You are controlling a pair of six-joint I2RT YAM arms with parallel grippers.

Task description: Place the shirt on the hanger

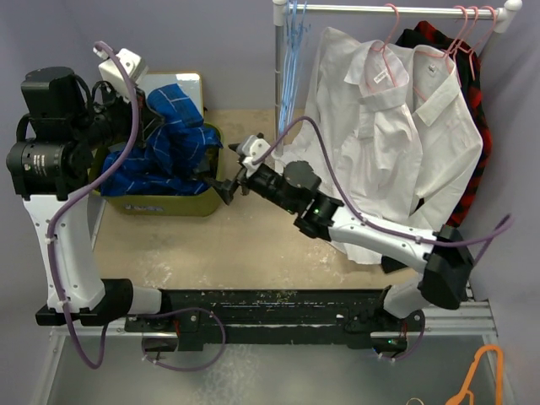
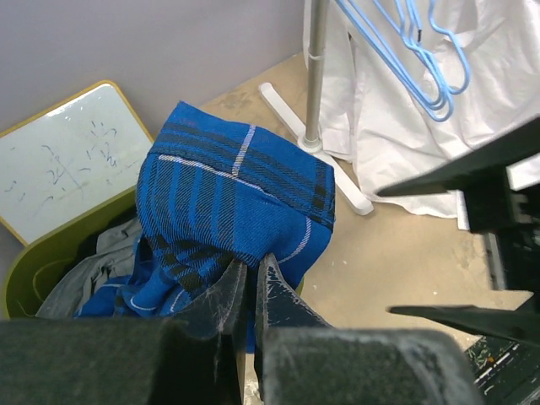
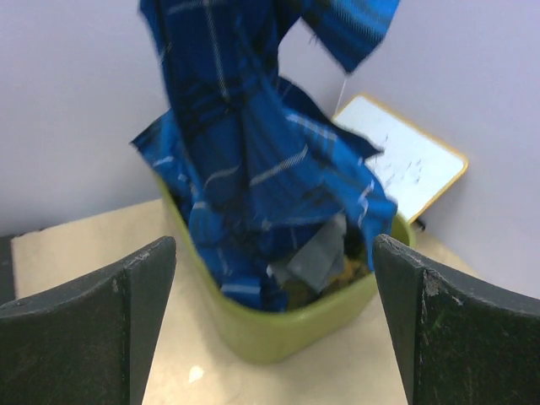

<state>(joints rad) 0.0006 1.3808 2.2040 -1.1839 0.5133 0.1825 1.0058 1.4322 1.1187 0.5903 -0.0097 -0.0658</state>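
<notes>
The royal-blue checked shirt (image 1: 173,139) hangs bunched out of a yellow-green bin (image 1: 169,205) at the left. My left gripper (image 1: 154,112) is shut on a fold of the shirt (image 2: 236,194) and holds it up above the bin; its fingertips (image 2: 283,283) pinch the cloth. My right gripper (image 1: 231,183) is open and empty beside the bin's right end, facing the hanging shirt (image 3: 253,152) and the bin (image 3: 287,329). Light-blue hangers (image 1: 291,51) hang at the left end of the clothes rack, and they also show in the left wrist view (image 2: 413,59).
A small whiteboard (image 1: 184,83) leans behind the bin. White shirts (image 1: 388,126) on pink hangers and a red-and-black plaid shirt (image 1: 477,101) hang on the rack. The rack's pole (image 2: 315,76) stands near the bin. An orange hanger (image 1: 483,380) lies at the bottom right. Grey clothing (image 3: 316,257) lies in the bin.
</notes>
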